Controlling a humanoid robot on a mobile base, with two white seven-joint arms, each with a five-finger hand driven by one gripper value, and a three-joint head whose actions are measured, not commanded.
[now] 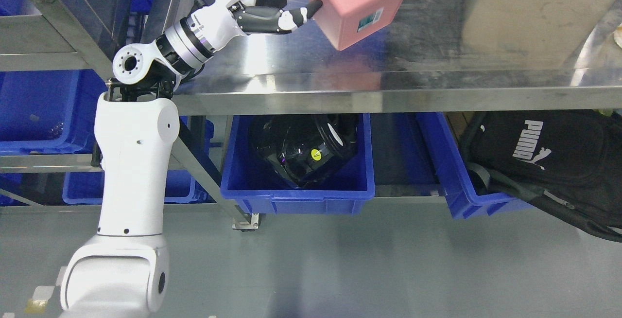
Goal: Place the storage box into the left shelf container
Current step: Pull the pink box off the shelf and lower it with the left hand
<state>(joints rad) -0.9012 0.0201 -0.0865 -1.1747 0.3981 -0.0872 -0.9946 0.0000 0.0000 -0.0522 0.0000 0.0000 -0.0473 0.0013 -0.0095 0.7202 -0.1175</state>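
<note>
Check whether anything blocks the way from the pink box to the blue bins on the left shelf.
Yes. The left hand holds the pink plastic storage box above the steel table; the slanted metal shelf frame stands between it and the blue bins.

one view only, from the robot's head, looking steeply down and forward. the shiny steel table top [340,79] runs across the upper half of the frame, close to the lens; grey floor [340,269] fills the lower part, farther off. the white left arm [133,162] climbs the left side, very near. blue plastic bins [296,194] under the table sit mid-frame.
</note>
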